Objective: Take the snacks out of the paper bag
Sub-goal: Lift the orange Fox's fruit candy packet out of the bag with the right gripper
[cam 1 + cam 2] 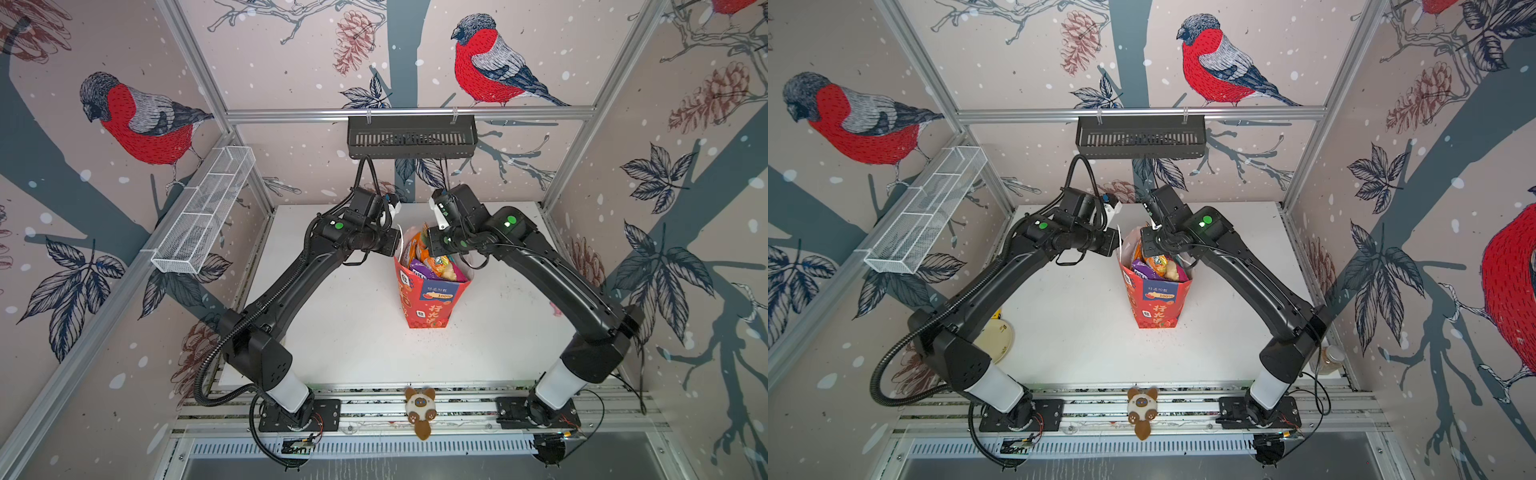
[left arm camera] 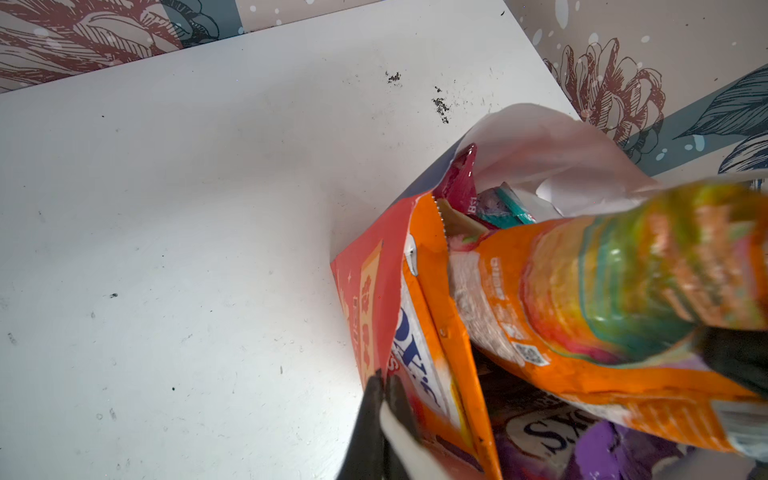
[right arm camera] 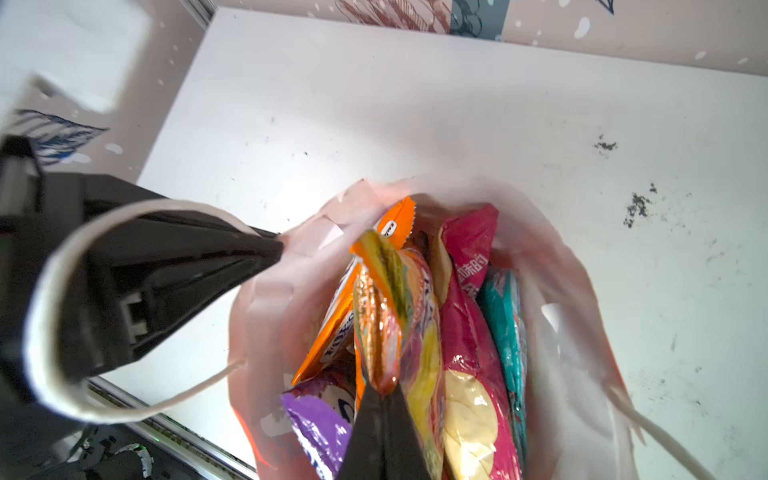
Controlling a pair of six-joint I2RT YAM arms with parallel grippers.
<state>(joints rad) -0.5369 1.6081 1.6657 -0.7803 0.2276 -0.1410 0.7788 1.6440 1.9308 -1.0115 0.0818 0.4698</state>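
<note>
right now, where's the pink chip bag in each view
In a top view: pink chip bag at the right inside the paper bag.
In a top view: same spot.
Left wrist: magenta strip beside a teal packet.
Right wrist: between orange packet and teal packet.
Shared landmark: the paper bag's white inside.

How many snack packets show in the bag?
5: orange packet against the paper bag wall the left gripper pinches; multicoloured packet in the right gripper; purple packet beside it; pink packet, then teal packet, beyond. Others may be hidden.
</note>
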